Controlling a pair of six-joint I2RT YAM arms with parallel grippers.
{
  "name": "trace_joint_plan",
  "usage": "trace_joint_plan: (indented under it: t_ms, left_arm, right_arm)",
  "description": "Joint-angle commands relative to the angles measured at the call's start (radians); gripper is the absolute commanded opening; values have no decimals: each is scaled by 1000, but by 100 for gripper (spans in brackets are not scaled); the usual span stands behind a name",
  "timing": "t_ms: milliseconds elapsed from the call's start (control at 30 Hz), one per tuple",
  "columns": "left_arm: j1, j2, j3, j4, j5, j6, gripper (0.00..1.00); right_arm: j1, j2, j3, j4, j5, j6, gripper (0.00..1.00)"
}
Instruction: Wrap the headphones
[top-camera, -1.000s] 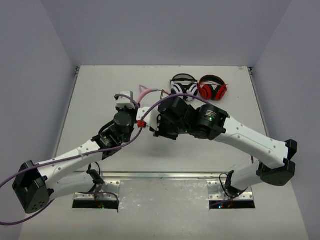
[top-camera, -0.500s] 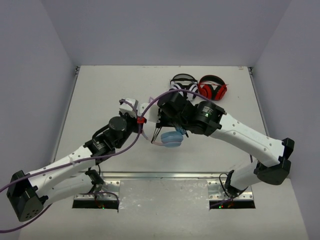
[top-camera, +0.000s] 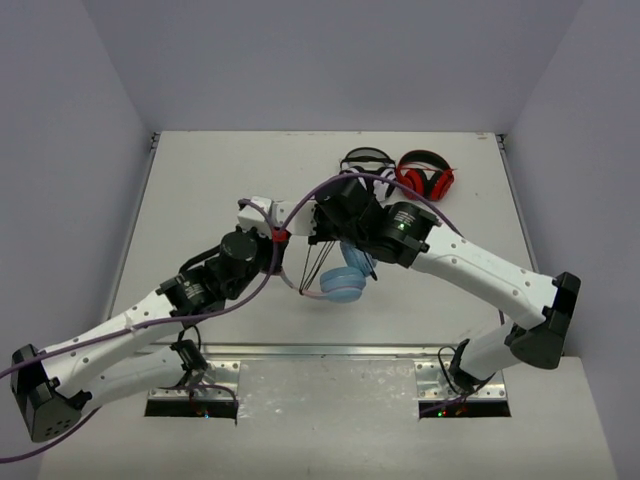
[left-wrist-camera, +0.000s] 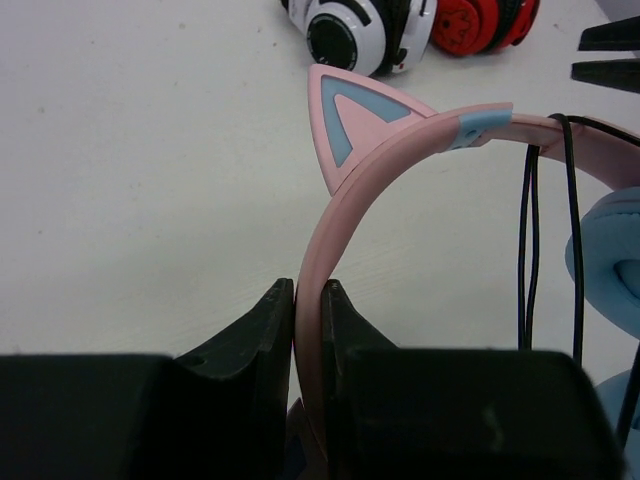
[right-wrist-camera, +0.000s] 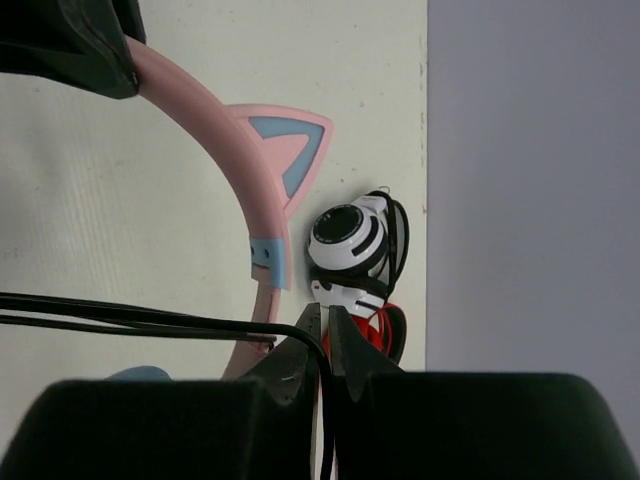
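The headphones hang above the table between my two arms. My left gripper (left-wrist-camera: 308, 292) is shut on their pink headband (left-wrist-camera: 375, 185), just below a cat ear (left-wrist-camera: 345, 120). Pinched in the shut right gripper (right-wrist-camera: 322, 316) is the thin black cable (right-wrist-camera: 130, 318), which runs taut across the headband (right-wrist-camera: 200, 110). In the top view a light-blue earcup (top-camera: 343, 283) dangles below the right wrist, with cable strands (top-camera: 313, 266) stretched beside it. The other earcup is partly hidden under the arm.
Black-and-white headphones (top-camera: 362, 160) and red-and-black headphones (top-camera: 425, 178) lie at the back of the table, right of centre and just behind the right wrist. The table's walls stand to the left, right and rear.
The headphones are still up off the table, and the blue earcup now hangs in view under the right arm. The right wrist has swung back, pulling the cable taut.
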Motion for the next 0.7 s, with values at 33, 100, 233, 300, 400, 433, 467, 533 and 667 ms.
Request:
trace_joint_plan:
  t_ms: [33, 100, 233, 300, 400, 433, 467, 533, 667]
  left_arm:
    - [-37, 9, 90, -177, -38, 7, 0]
    - [-37, 12, 104, -207, -58, -12, 0]
    - [-37, 5, 98, -172, -49, -13, 0]
    - [-37, 17, 113, -166, -23, 5, 0]
    - [-37, 23, 130, -165, 31, 36, 0]
    - [-37, 23, 136, -172, 36, 56, 0]
    - [-37, 25, 142, -177, 46, 70, 0]
    - [-37, 28, 161, -192, 59, 91, 0]
    - [-37, 22, 188, -238, 27, 119, 0]
  right_arm:
    - [-77, -65, -22, 224, 57, -64, 4]
    - [-93, -99, -65, 247, -1, -42, 3]
    - [-129, -153, -164, 314, -67, 1, 3]
    - [-160, -169, -178, 328, -117, 18, 3]
    - [-185, -165, -183, 314, -145, -10, 5]
    - [-191, -163, -192, 317, -142, -21, 6]
    - [-195, -160, -194, 317, -141, -34, 6]
    - [-221, -153, -195, 310, -160, -51, 6]
    - [-257, -154, -218, 334, -183, -58, 8]
